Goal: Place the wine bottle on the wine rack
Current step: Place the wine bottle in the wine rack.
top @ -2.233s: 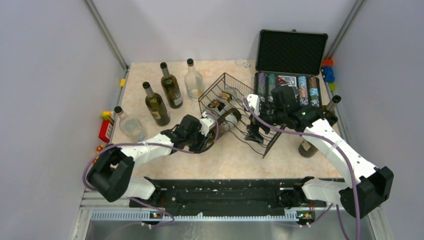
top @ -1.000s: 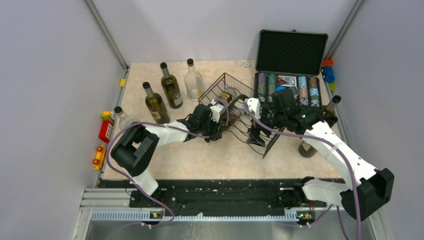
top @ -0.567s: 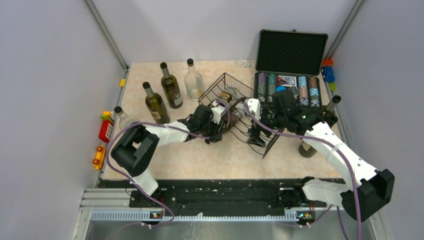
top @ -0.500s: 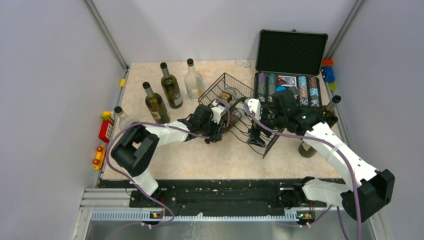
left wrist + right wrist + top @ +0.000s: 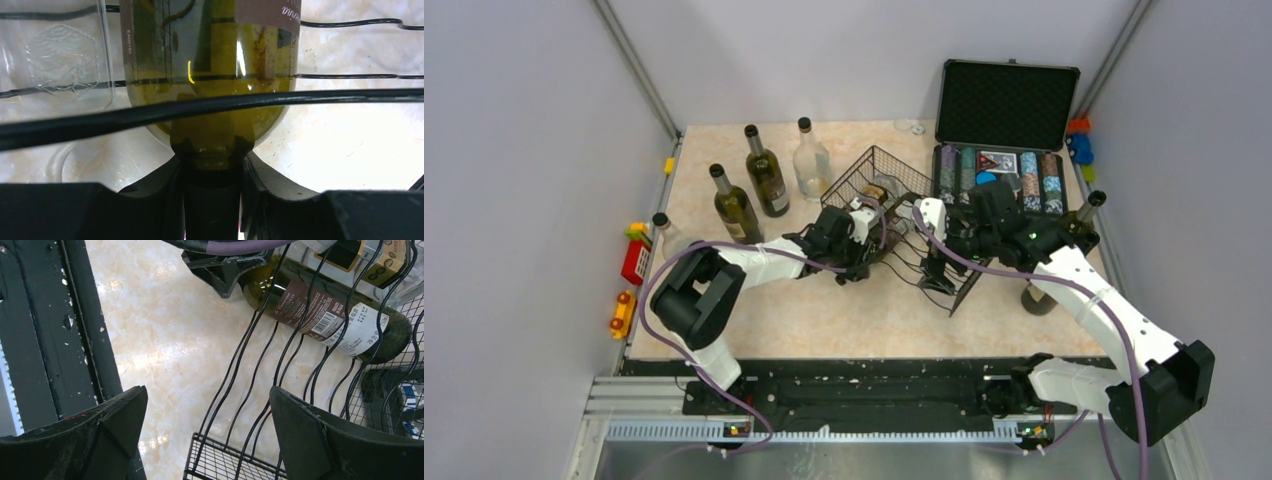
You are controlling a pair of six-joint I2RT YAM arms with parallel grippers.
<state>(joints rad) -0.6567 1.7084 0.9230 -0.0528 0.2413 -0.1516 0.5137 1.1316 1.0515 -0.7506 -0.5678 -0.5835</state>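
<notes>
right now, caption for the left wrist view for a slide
Left gripper clamps the neck of the wine bottle lying in the wine rack, a clear bottle beside it.

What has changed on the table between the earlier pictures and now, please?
The left gripper, shut on the neck of the wine bottle, moved away from the bases and slid the bottle deeper into the wine rack; its arm stretched out. Over the last second nothing visibly moved. The right gripper stayed open over the rack's near end.
</notes>
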